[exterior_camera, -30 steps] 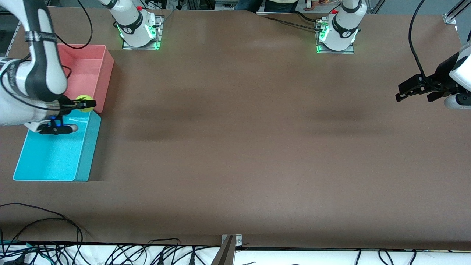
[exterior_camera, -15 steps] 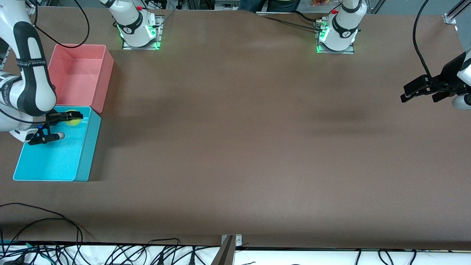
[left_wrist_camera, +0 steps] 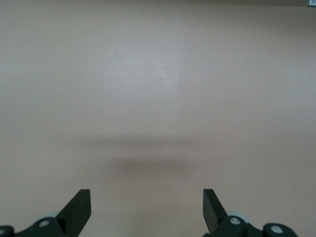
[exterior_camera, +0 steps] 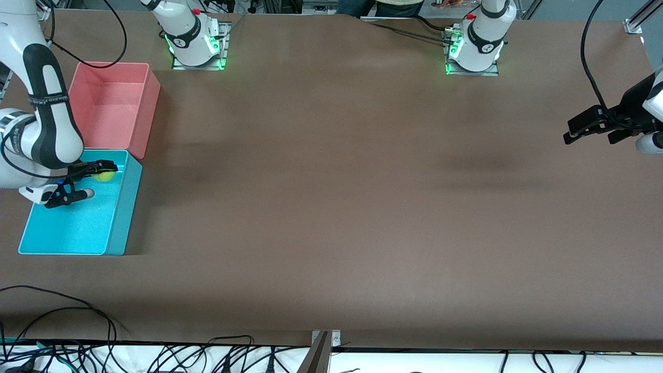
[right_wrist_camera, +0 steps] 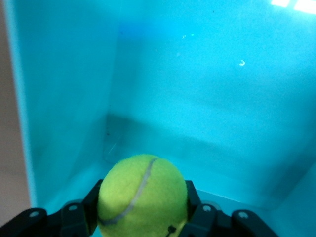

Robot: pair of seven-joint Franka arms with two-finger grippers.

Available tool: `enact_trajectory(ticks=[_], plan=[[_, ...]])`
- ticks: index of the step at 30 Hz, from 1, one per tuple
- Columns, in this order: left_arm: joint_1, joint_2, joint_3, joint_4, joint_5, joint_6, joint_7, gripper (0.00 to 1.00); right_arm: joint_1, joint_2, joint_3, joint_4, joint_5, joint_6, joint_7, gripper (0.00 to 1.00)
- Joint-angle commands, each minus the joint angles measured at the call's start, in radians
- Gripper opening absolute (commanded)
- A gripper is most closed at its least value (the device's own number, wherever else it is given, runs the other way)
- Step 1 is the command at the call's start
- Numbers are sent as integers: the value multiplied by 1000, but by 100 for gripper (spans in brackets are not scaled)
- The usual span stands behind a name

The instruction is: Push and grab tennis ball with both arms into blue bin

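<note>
Surface: a wide brown table [exterior_camera: 331, 207], robot bases along its upper edge and cables hanging off the edge nearest the front camera.
Right gripper: the right gripper [exterior_camera: 106, 171] is clamped on the tennis ball [exterior_camera: 105, 176], hanging over the blue bin [exterior_camera: 116, 228] inside its rim; holding it this low probably means a short drop with little bounce.
Ball in wrist view: the tennis ball [right_wrist_camera: 142, 197] is pinched between both fingers, with turquoise walls and floor all around.
Neighbour: the pink bin [exterior_camera: 147, 103] touches the blue bin's farther end and sits empty; a wayward release could land there.
Obstacles: nothing lies under the ball.
Left gripper: the left gripper [exterior_camera: 590, 127] waits with its jaws spread wide over bare table at the left arm's end.
</note>
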Motion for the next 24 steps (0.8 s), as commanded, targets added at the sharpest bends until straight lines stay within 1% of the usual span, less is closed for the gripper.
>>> enact_trajectory(ticks=[1, 3, 5, 11, 18, 21, 24], plan=[[2, 5, -3, 11, -15, 1, 26, 100, -9, 24, 5, 20, 10, 2, -21, 63], [1, 11, -3, 12, -17, 1, 26, 100, -11, 33, 5, 22, 16, 2, -19, 85], [-4, 11, -3, 12, -15, 1, 26, 100, -15, 36, 5, 22, 34, 2, -21, 100], [-4, 13, -3, 12, -2, 1, 26, 100, -14, 33, 5, 23, 40, -1, -21, 100], [5, 11, -3, 12, -2, 1, 26, 100, -14, 30, 5, 68, 40, -13, -21, 100], [7, 11, -3, 12, -2, 1, 26, 100, -12, 27, 5, 91, 40, -42, -21, 100], [7, 11, -5, 12, -2, 1, 26, 100, -12, 26, 5, 144, 40, -105, -21, 100]])
